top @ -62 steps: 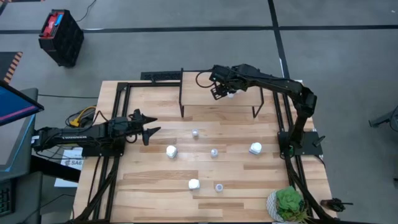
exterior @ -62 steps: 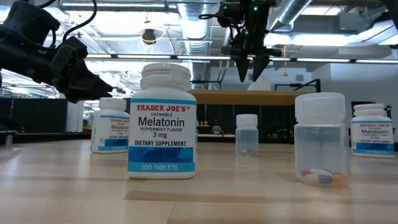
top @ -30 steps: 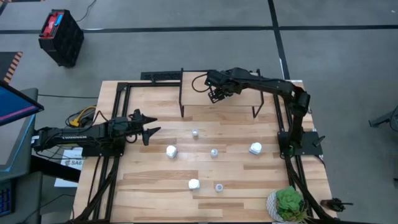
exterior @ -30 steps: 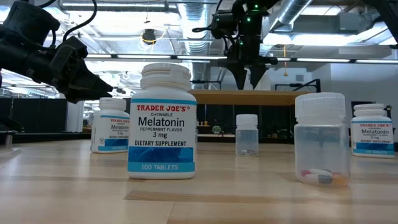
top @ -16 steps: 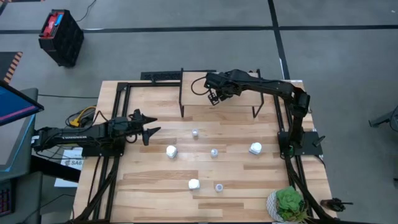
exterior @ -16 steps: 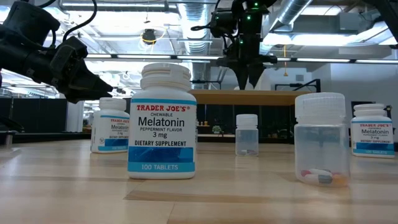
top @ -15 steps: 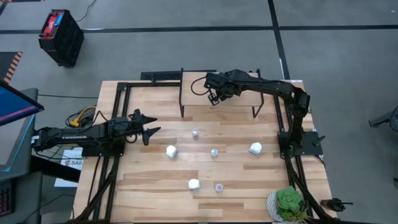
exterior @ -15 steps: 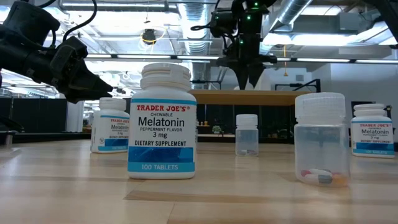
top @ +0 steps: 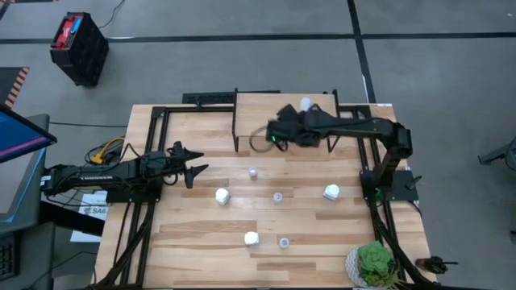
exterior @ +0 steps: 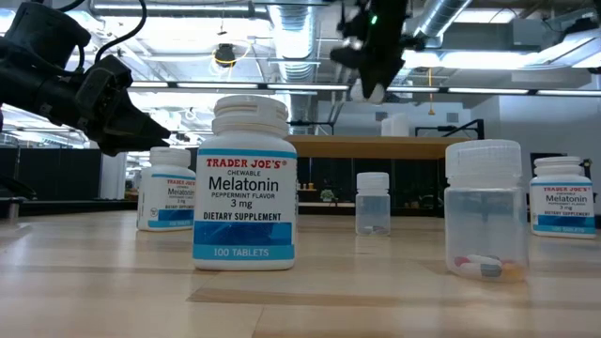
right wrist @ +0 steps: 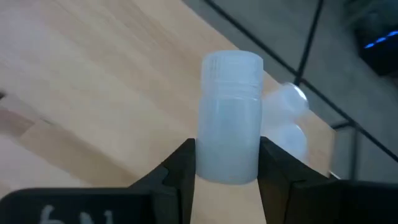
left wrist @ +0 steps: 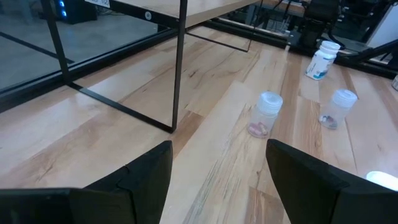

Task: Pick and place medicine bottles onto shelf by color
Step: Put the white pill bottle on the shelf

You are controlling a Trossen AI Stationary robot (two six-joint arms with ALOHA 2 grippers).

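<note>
One translucent pill bottle [right wrist: 231, 118] sits clamped upright between my right gripper's [right wrist: 227, 163] fingers, above the shelf [top: 258, 109], ready to join its colour group; my left gripper [left wrist: 219, 167] waits spread apart.

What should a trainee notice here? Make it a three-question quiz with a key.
1. True or false: the left claw holds a bottle.
2. The right claw grips: A nothing, B one translucent bottle, C two bottles.
3. Fill in: ___ bottles stand on the table, off the shelf.
Key: 1 false; 2 B; 3 six.
</note>
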